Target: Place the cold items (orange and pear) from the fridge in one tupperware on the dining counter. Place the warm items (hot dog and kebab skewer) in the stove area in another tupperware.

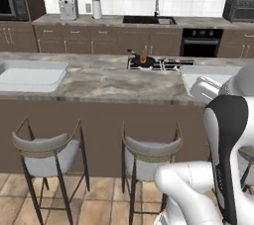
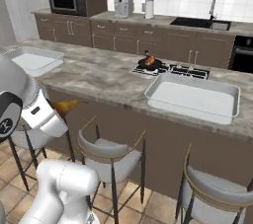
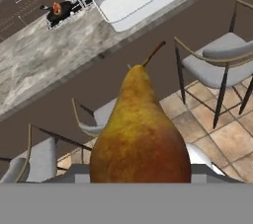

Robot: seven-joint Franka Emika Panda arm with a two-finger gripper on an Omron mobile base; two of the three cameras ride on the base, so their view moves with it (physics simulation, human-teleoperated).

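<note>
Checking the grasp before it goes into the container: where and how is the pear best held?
Across its wide lower belly, from the base end, as the gripper is shut on the pear now. The body is broadest there; the neck tapers to a thin stem pointing away, offering little to clamp.

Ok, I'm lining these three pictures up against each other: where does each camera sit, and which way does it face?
Left base view: behind the arm's left, facing the counter; arm at lower right.
Right base view: behind the arm's right, facing the same counter; arm at lower left, pear beside it.
Hand view: on the hand, looking along the gripper shut on the pear, toward stools and counter.
Shared: both base views show the pan, both tupperwares and the stools.
</note>
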